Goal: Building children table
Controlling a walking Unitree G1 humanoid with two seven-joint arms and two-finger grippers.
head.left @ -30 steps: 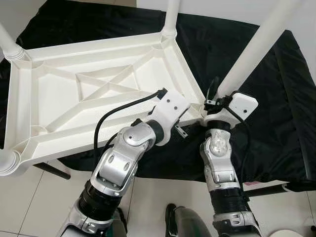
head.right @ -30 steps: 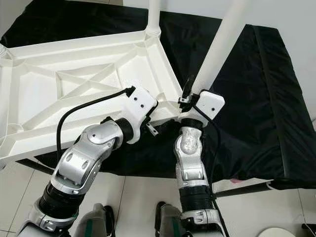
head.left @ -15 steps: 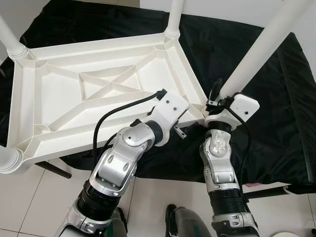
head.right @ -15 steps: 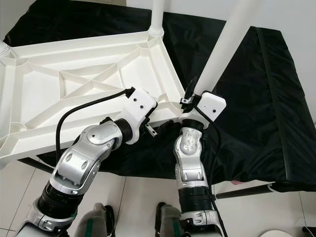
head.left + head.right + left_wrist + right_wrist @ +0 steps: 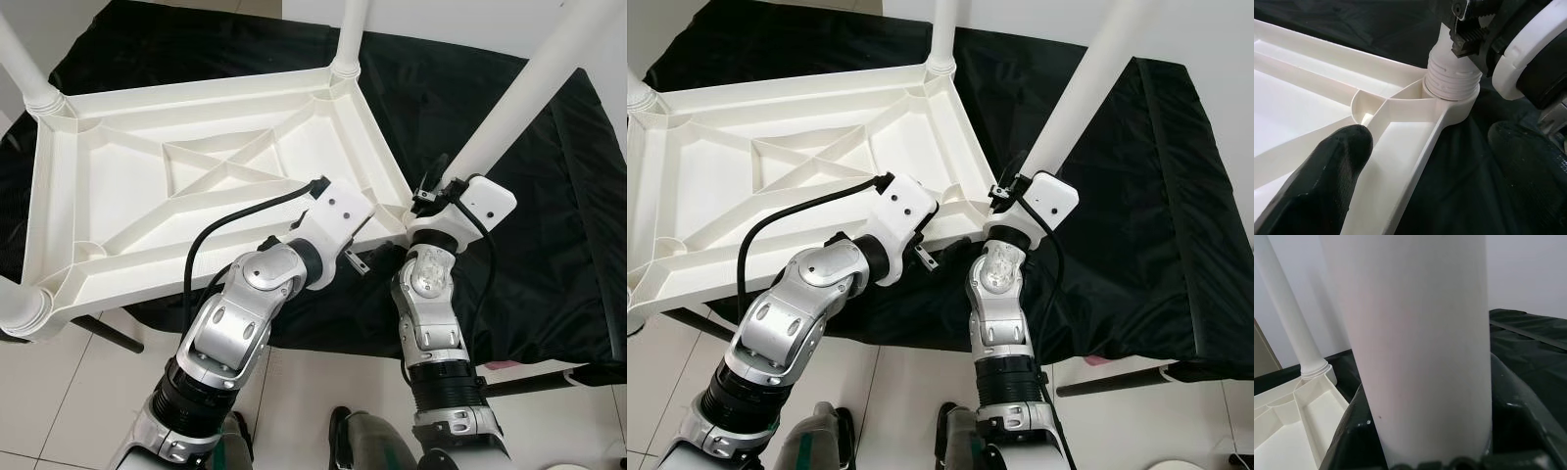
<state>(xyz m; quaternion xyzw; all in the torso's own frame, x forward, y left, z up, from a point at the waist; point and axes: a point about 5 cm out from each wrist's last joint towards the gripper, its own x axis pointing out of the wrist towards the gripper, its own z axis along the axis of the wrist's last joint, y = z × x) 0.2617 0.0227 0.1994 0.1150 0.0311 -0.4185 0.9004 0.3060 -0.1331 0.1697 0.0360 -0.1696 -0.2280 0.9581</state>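
Tiles of pale floor (image 5: 59,411) fill the bottom of the frame, where the two silver arms rise. The left gripper (image 5: 377,211) sits at centre, its black fingers (image 5: 1327,181) straddling the near rim of the upturned white plastic ribbed tabletop (image 5: 176,196): one finger lies inside the frame against a rib, the other outside the edge, so the gripper is partly open around the rim. Just right of it, the right gripper (image 5: 436,186) is closed around the base of a white plastic cylindrical leg (image 5: 529,88), which stands in the near right corner socket and runs up towards the upper right corner of the frame, its long axis tilted. The tabletop lies underside up on a black cloth-covered desk (image 5: 549,255), its long side running left to right. Three more white legs (image 5: 351,29) point upward from the other corners.
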